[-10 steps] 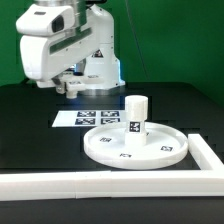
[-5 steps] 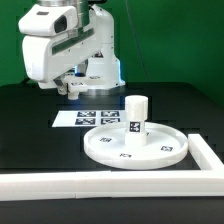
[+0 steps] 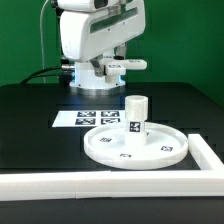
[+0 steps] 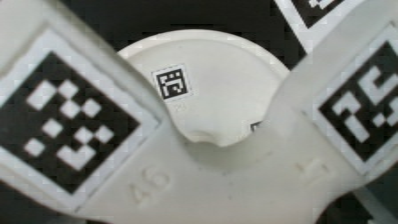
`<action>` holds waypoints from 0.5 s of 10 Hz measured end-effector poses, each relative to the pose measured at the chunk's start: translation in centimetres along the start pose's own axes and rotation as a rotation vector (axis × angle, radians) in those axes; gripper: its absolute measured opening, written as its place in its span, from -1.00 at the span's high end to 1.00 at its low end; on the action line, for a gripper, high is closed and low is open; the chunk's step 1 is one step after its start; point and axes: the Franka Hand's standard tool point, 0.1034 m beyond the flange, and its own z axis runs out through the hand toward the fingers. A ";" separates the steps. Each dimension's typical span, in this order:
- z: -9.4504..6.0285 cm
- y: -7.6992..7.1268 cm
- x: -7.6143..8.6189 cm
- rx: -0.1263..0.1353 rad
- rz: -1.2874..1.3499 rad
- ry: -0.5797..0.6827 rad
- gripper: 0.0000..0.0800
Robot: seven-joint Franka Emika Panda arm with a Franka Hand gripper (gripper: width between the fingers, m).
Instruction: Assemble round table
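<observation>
- The large rimmed round disc [image 3: 145, 164] of white plastic lies flat on the black table [image 3: 30, 130]. It is near the front edge, toward the exterior view's right, inside the corner made by the long white border rail [image 3: 90, 182].
- The short cylindrical post [image 3: 136, 110], also white, stands upright at the middle of the disc. I judge that this joint is already made, but how firmly it sits is not visible.
- The small cross-shaped piece [image 3: 120, 66], white with square black-and-white tags, is in the air above the back part of the table, well apart from the post.
- The gripper [image 3: 105, 71] is clamped on this cross-shaped piece. In the wrist view the piece [image 4: 214, 170] fills nearly all the picture. A round white part with a tag shows beyond it; I cannot tell if it is the post or the disc.
- What is left, in my judgement, is to bring the cross-shaped piece over the top of the post, lower it and fasten it there.
- The only container is the disc: inside its low rim there is the post and nothing loose.
- The thin flat white marker board [image 3: 92, 117] lies on the table just behind the disc.
</observation>
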 end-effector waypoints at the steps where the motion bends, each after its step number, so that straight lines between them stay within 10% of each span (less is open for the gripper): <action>1: 0.1 0.0 0.0 0.001 0.001 -0.001 -0.15; 5: 0.5 -0.3 1.6 -0.014 -0.017 0.014 -0.15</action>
